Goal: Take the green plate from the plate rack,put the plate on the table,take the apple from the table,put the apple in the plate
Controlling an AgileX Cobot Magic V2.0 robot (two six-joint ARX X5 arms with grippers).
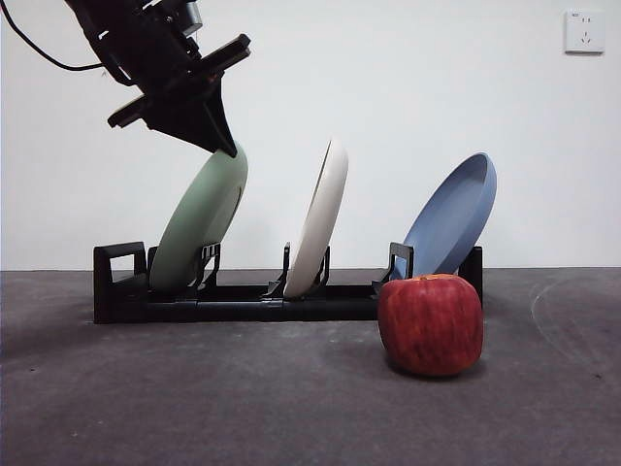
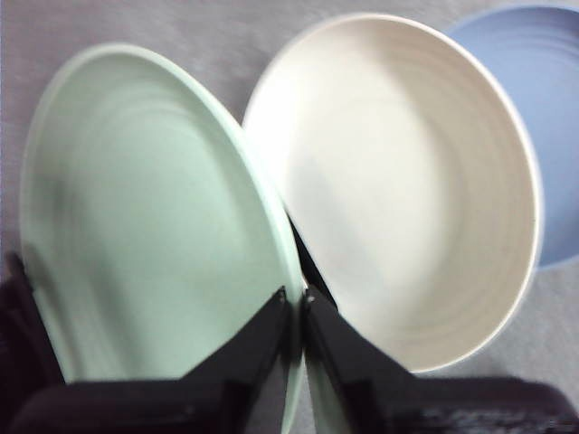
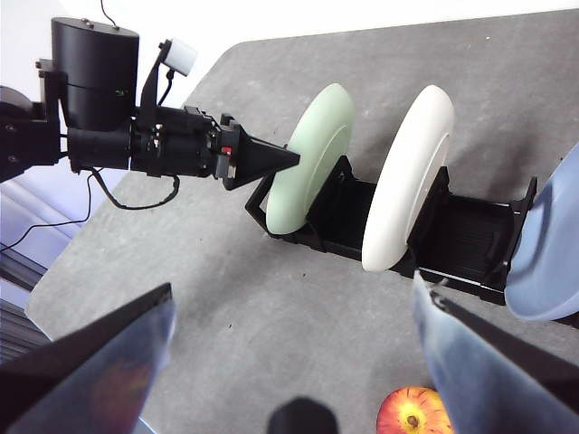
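The pale green plate (image 1: 199,218) (image 2: 154,217) (image 3: 312,158) leans in the leftmost slot of the black plate rack (image 1: 233,306) (image 3: 452,244). My left gripper (image 1: 225,146) (image 2: 296,303) (image 3: 291,158) comes down from the upper left, and its jaws are shut on the plate's top rim. The red apple (image 1: 430,323) (image 3: 414,411) rests on the dark grey table (image 1: 243,398) in front of the rack's right end. My right gripper (image 3: 291,298) hovers open above the table near the apple, holding nothing.
A cream-white plate (image 1: 320,218) (image 2: 398,181) stands in the rack's middle slot, close beside the green one. A blue plate (image 1: 451,214) (image 3: 543,262) leans at the right end behind the apple. A wall socket (image 1: 583,31) is at the upper right.
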